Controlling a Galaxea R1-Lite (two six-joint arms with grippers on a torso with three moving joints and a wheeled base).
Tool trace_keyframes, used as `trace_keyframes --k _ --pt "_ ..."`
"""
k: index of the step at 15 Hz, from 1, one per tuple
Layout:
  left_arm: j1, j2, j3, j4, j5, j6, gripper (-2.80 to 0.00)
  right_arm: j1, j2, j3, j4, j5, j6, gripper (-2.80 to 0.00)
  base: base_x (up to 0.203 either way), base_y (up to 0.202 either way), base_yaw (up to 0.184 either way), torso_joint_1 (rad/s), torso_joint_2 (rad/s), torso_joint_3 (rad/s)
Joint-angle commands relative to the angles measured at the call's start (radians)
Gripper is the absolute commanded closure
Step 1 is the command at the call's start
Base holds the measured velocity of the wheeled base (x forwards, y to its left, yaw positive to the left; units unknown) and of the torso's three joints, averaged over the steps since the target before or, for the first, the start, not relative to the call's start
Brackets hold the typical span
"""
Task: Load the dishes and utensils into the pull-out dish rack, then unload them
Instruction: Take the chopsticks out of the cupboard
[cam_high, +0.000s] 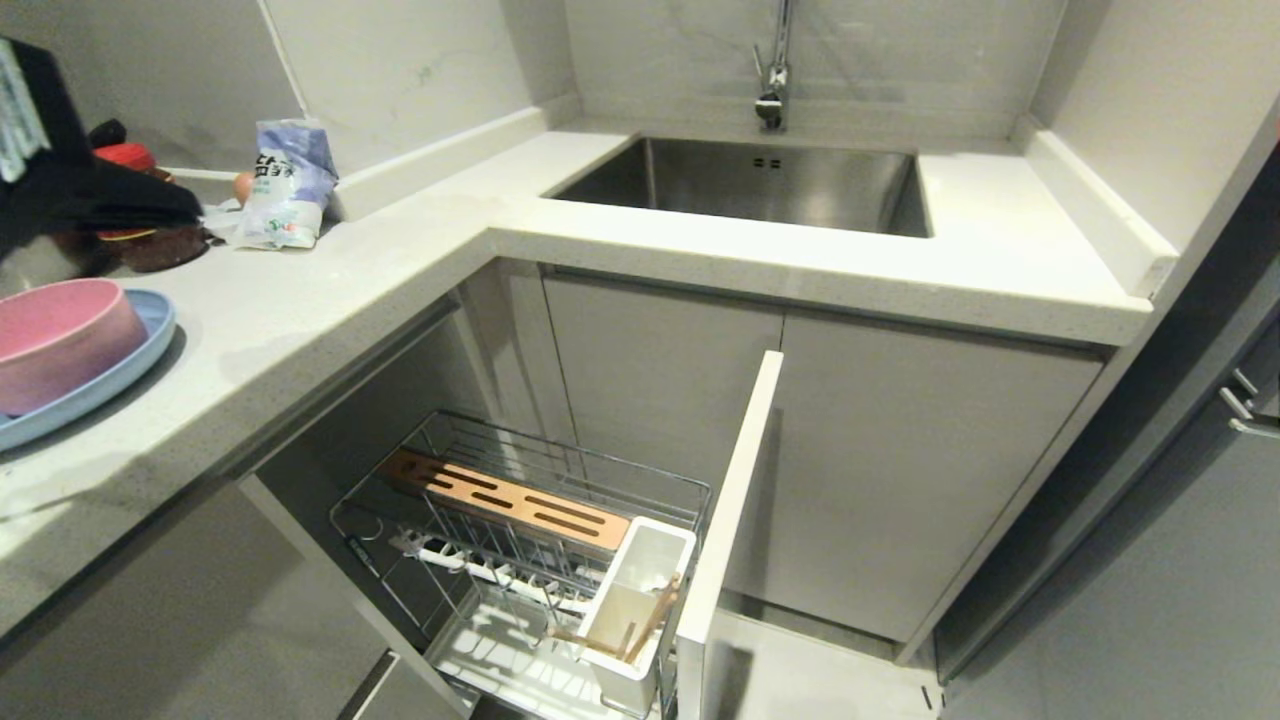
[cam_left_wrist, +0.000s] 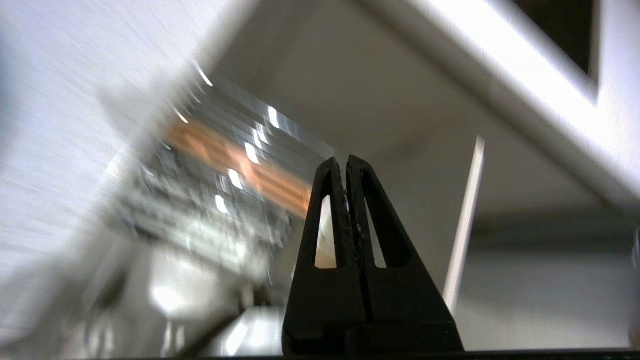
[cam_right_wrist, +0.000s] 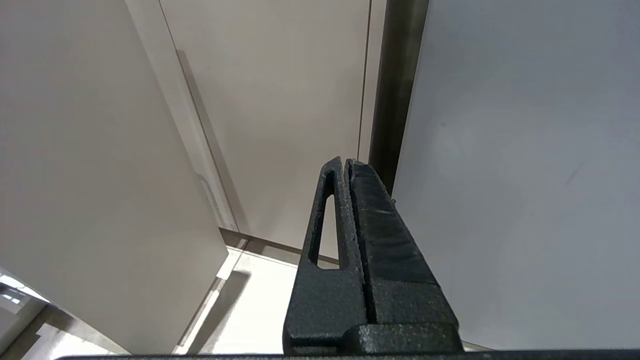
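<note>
A pink bowl (cam_high: 60, 340) sits on the light-blue plate (cam_high: 145, 335) on the counter at the far left. Below the counter the pull-out dish rack (cam_high: 560, 470) stands open, with its wooden bar (cam_high: 510, 497) and white utensil cup (cam_high: 640, 590). The chopsticks (cam_high: 655, 612) lean inside that cup. No fork shows. My left arm (cam_high: 60, 185) is a dark shape above the bowl at the left edge. Its gripper (cam_left_wrist: 346, 162) is shut on nothing and faces the blurred rack (cam_left_wrist: 210, 185). My right gripper (cam_right_wrist: 345, 162) is shut and empty, parked before cabinet doors.
The steel sink (cam_high: 760, 185) and tap (cam_high: 772, 90) lie at the back. A white-blue bag (cam_high: 285, 185) and red-lidded ware (cam_high: 130, 158) stand at the back left of the counter (cam_high: 330, 290). The rack's grey front panel (cam_high: 728, 510) juts out into the floor space.
</note>
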Motion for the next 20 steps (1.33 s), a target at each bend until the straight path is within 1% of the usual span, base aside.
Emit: trace_keyframes --k 1,2,3,4,5,6,8,11,13,15,16,18,20 --pt "-0.131 0.126 0.0 0.14 -0.011 -0.044 0.0 0.0 -0.001 0.026 -0.001 0.0 0.0 0.0 0.0 0.0 0.0 0.0 0.0 0.0" --pt "-0.159 0.166 -0.01 0.215 -0.041 -0.05 0.0 0.0 -0.001 0.026 -0.001 0.0 0.002 0.0 0.0 0.0 0.0 0.0 0.0 0.0" --pt "-0.183 0.207 -0.03 0.303 -0.093 -0.052 0.0 0.0 -0.001 0.026 -0.001 0.0 0.0 0.0 0.0 0.0 0.0 0.0 0.0 0.0" --pt "-0.195 0.252 -0.054 0.383 -0.147 -0.051 0.0 0.0 -0.001 0.026 -0.001 0.0 0.0 0.0 0.0 0.0 0.0 0.0 0.0 0.0" --pt "-0.202 0.298 -0.071 0.442 -0.185 -0.048 0.0 0.0 -0.001 0.026 -0.001 0.0 0.0 0.0 0.0 0.0 0.0 0.0 0.0 0.0" --pt "-0.21 0.345 -0.083 0.492 -0.209 -0.038 -2.8 0.0 -0.001 0.026 -0.001 0.0 0.0 0.0 0.0 0.0 0.0 0.0 0.0 0.0" --pt "-0.218 0.437 -0.091 0.564 -0.229 -0.013 -2.8 0.0 -0.001 0.026 -0.001 0.0 0.0 0.0 0.0 0.0 0.0 0.0 0.0 0.0" --pt "-0.22 0.587 -0.091 0.627 -0.245 0.021 -2.8 0.0 -0.001 0.026 -0.001 0.0 0.001 0.0 0.0 0.0 0.0 0.0 0.0 0.0" --pt "-0.219 0.691 -0.092 0.663 -0.286 0.065 -2.8 0.0 -0.001 0.026 -0.001 0.0 0.0 0.0 0.0 0.0 0.0 0.0 0.0 0.0" --pt "-0.216 0.791 -0.098 0.675 -0.343 0.106 -2.8 0.0 -0.001 0.026 -0.001 0.0 0.0 0.0 0.0 0.0 0.0 0.0 0.0 0.0" --pt "-0.216 0.842 -0.107 0.676 -0.363 0.116 -2.8 0.0 -0.001 0.026 -0.001 0.0 0.0 0.0 0.0 0.0 0.0 0.0 0.0 0.0" --pt "-0.215 0.925 -0.129 0.676 -0.379 0.124 -2.8 0.0 -0.001 0.026 -0.001 0.0 0.0 0.0 0.0 0.0 0.0 0.0 0.0 0.0" --pt "-0.202 0.973 -0.15 0.675 -0.383 0.126 -2.8 0.0 -0.001 0.026 -0.001 0.0 0.0 0.0 0.0 0.0 0.0 0.0 0.0 0.0"
